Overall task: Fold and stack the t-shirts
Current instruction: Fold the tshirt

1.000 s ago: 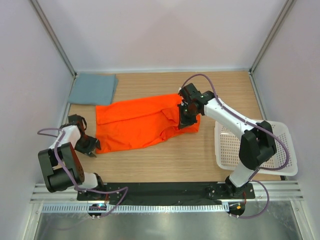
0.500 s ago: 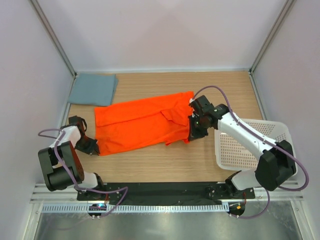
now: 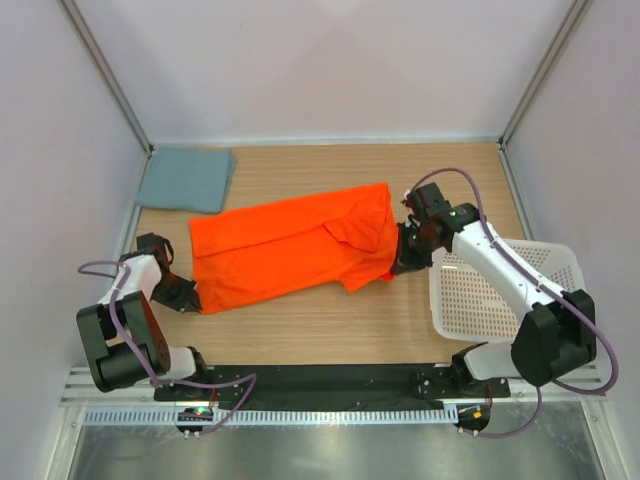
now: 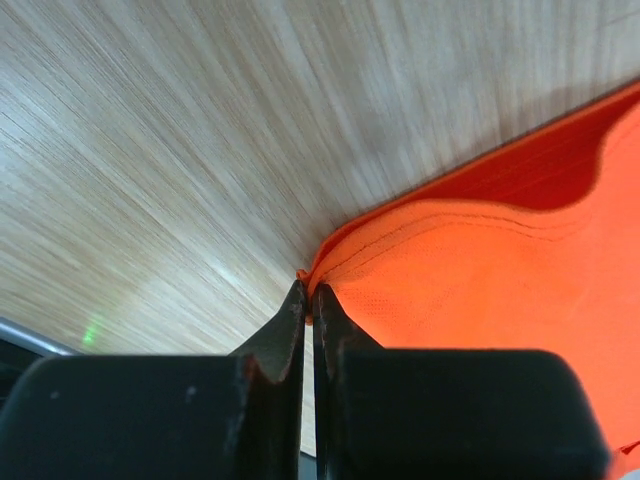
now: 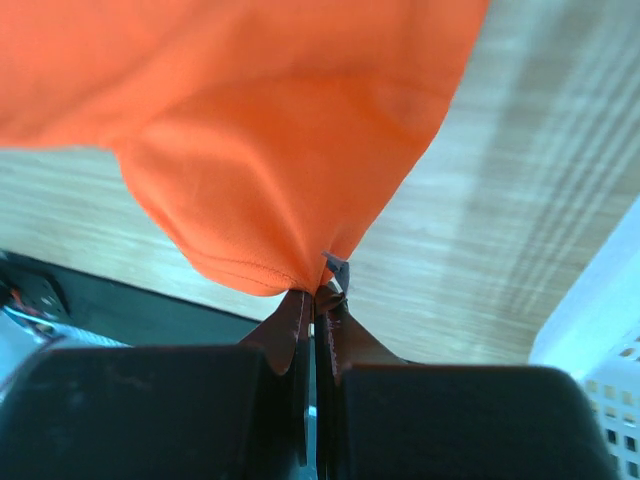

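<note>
From above, the orange shirt (image 3: pixel 290 250) lies spread across the middle of the worktop (image 3: pixel 330 320), stretched from left to right, its right part folded over on itself. The grey-blue shirt (image 3: pixel 186 178) sits folded flat in the far left corner, just beyond the orange one and apart from both arms. The left gripper (image 3: pixel 185 295) is down at the orange shirt's near left corner, close to the worktop's left edge. The right gripper (image 3: pixel 405 262) is at the shirt's near right end, between the cloth and the basket (image 3: pixel 500 345), which stands at the right edge. In the left wrist view, the left gripper (image 4: pixel 308 295) has its jaws pressed together with no real gap, and the hemmed corner of the orange shirt (image 4: pixel 480 280) is caught right at their tips; the cloth runs off to the right over the wood of the worktop (image 4: pixel 200 130). In the right wrist view, the right gripper (image 5: pixel 318 295) is likewise clamped tight, pinching a hemmed edge of the orange shirt (image 5: pixel 290 150), and the fabric bunches into folds where it meets the tips. Bare worktop (image 5: pixel 500 230) shows to the right of the cloth, and the basket (image 5: pixel 600 330) fills the lower right corner.
</note>
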{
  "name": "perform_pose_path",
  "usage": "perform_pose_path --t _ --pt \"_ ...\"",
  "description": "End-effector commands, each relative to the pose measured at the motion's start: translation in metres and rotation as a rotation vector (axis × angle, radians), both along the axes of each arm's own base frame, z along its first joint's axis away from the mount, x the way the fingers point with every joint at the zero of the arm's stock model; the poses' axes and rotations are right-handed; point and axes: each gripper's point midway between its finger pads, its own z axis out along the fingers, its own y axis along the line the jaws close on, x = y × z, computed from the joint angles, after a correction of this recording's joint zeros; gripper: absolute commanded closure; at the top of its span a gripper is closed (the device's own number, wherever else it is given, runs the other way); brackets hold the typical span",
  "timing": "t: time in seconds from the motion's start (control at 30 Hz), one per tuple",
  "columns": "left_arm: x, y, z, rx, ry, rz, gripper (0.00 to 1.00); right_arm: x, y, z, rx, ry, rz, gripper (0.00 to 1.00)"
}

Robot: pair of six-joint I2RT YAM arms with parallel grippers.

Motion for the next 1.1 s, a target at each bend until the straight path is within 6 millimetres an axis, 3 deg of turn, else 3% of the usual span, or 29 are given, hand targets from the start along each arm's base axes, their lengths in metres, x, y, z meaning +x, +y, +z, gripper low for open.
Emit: perform_pose_path --t 0.0,0.03,0.07,0.17,0.3,0.53,0.63,1.07 --pt "0.009 0.007 0.015 0.022 -0.028 -0.047 1.0 0.043 0.0 0.036 0.045 -0.108 -0.002 0.99" --pt "0.011 0.007 0.017 0.021 -0.031 -0.051 1.0 0.05 0.0 0.032 0.029 -0.088 0.0 0.99" --pt "0.011 0.007 0.018 0.018 -0.024 -0.054 1.0 0.064 0.002 0.044 0.034 -0.122 0.003 0.98" --pt "0.02 0.011 0.028 0.024 -0.036 -0.08 1.0 0.089 0.004 0.046 0.015 -0.129 0.013 0.98" --pt "0.045 0.016 0.048 0.028 -0.106 -0.15 1.0 0.117 0.006 0.044 0.006 -0.136 0.008 0.99" --pt "0.077 0.013 0.052 -0.019 -0.117 -0.293 1.0 0.155 0.011 0.044 0.002 -0.143 0.005 0.99" --pt "0.092 0.013 0.051 -0.021 -0.101 -0.321 1.0 0.176 0.014 0.053 0.01 -0.173 -0.001 0.99" --pt "0.13 0.02 0.052 -0.012 -0.102 -0.348 1.0 0.209 0.015 0.029 -0.017 -0.149 -0.003 0.98"
